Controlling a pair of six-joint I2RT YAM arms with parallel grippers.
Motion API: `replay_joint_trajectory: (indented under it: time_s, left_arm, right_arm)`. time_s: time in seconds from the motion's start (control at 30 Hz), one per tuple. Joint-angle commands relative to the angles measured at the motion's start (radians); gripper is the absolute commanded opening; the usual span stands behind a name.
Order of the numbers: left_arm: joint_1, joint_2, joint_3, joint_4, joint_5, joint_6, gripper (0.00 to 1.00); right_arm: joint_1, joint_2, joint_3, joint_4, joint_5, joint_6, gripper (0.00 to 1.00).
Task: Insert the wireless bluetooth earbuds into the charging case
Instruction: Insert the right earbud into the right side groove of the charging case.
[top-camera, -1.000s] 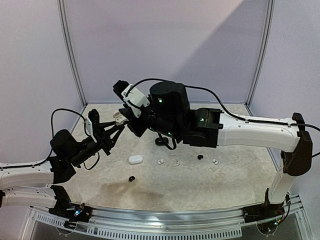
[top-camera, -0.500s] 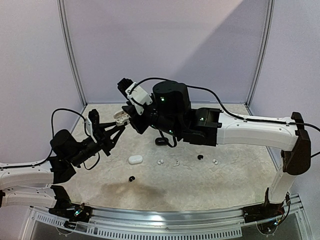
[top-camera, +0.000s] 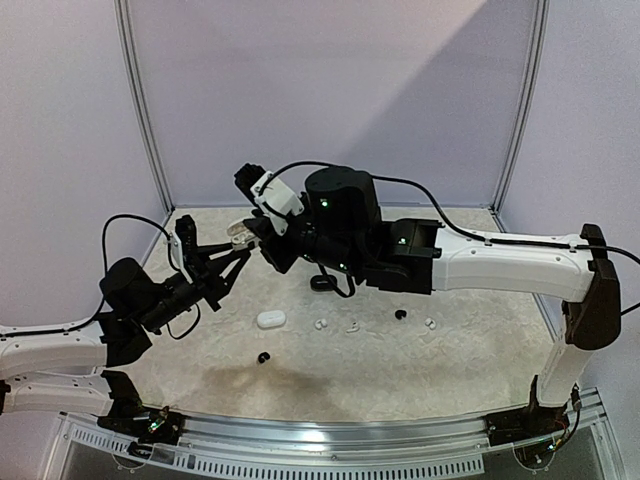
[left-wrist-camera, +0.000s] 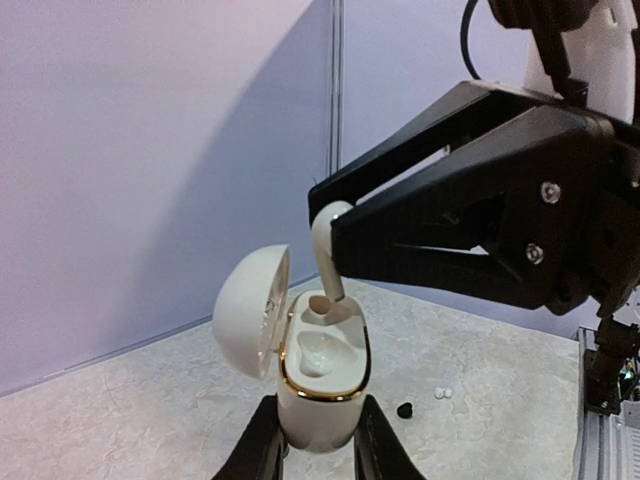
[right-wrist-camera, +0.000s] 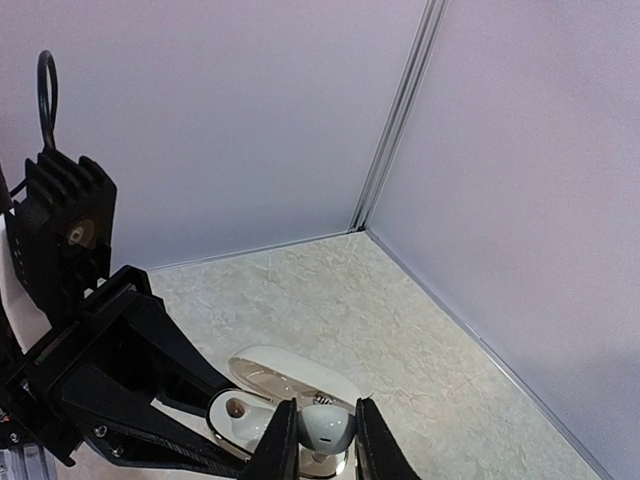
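My left gripper (left-wrist-camera: 318, 442) is shut on an open white charging case (left-wrist-camera: 318, 385) with a gold rim, held upright above the table, its lid (left-wrist-camera: 250, 310) hinged to the left. My right gripper (right-wrist-camera: 322, 436) is shut on a white earbud (right-wrist-camera: 325, 428). The earbud's stem (left-wrist-camera: 328, 255) points down, its tip at the rear slot of the case. The front slot is empty. In the top view both grippers meet at the back left (top-camera: 240, 240). Loose white buds (top-camera: 321, 324) and black buds (top-camera: 264, 357) lie on the table.
A closed white case (top-camera: 270, 319) lies mid-table and a black case (top-camera: 322, 282) sits under the right arm. More buds lie to the right: white ones (top-camera: 430, 323), a black one (top-camera: 400, 314). Walls enclose the back and sides.
My right gripper has shifted slightly down and right with the earbud, staying over the case. My left arm has held still.
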Motion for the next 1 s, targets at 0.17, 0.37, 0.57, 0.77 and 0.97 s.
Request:
replay_joint_trajectory:
  time_s: [0.17,0.37,0.57,0.77,0.97]
  left_arm:
    - [-0.017,-0.004,0.022,0.012,0.015,0.009,0.0]
    - [-0.016,-0.003,0.02,0.015,0.012,0.02,0.0]
    - [-0.014,-0.004,0.022,0.008,-0.014,0.012,0.0]
    - [-0.012,0.002,0.025,0.017,-0.023,0.02,0.0]
    - [-0.011,0.005,0.024,0.02,-0.018,0.028,0.0]
  right_arm:
    - [-0.021,0.038,-0.009,0.005,-0.01,-0.019,0.0]
    - [-0.022,0.043,-0.006,-0.009,-0.032,-0.048,0.0]
    - [-0.021,0.029,-0.015,-0.053,-0.039,-0.044,0.0]
    - [-0.022,0.028,-0.012,-0.071,-0.041,-0.042,0.0]
    - [-0.022,0.037,-0.006,-0.075,-0.017,-0.065,0.0]
